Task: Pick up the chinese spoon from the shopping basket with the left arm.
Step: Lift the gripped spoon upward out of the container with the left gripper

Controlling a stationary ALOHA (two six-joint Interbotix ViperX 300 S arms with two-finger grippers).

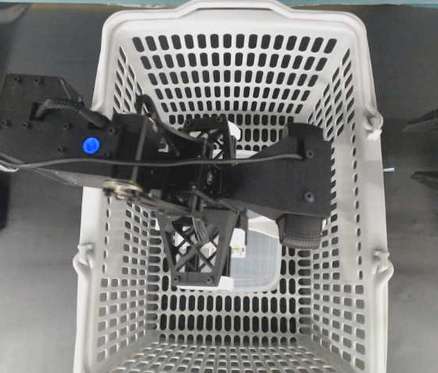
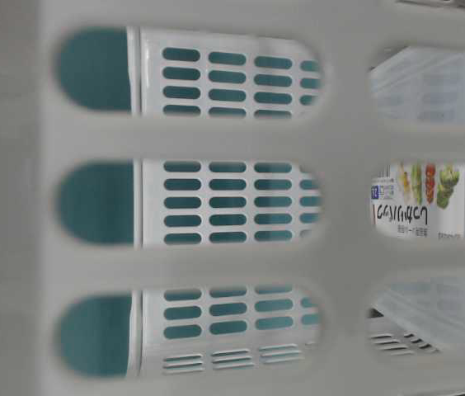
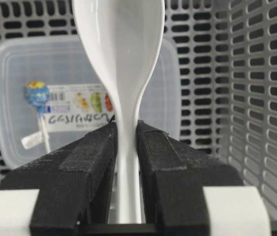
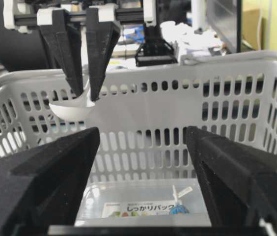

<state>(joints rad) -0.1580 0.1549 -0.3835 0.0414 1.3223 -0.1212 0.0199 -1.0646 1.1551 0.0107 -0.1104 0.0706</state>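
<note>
Left jaws clenched on chinese spoon (image 3: 121, 73) handle; glossy, slippery, brittle — I keep grip firm. Right jaws released.

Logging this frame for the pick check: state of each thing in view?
chinese spoon: gripped by its handle, lifted above the basket floor
left gripper: fingers shut on the spoon
right gripper: fingers open, empty
shopping basket: upright
clear container: lid on, flat on the floor
lollipop: lying on the lid

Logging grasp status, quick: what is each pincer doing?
Left pincer: closed on the glossy white chinese spoon.
Right pincer: open, empty.
</note>
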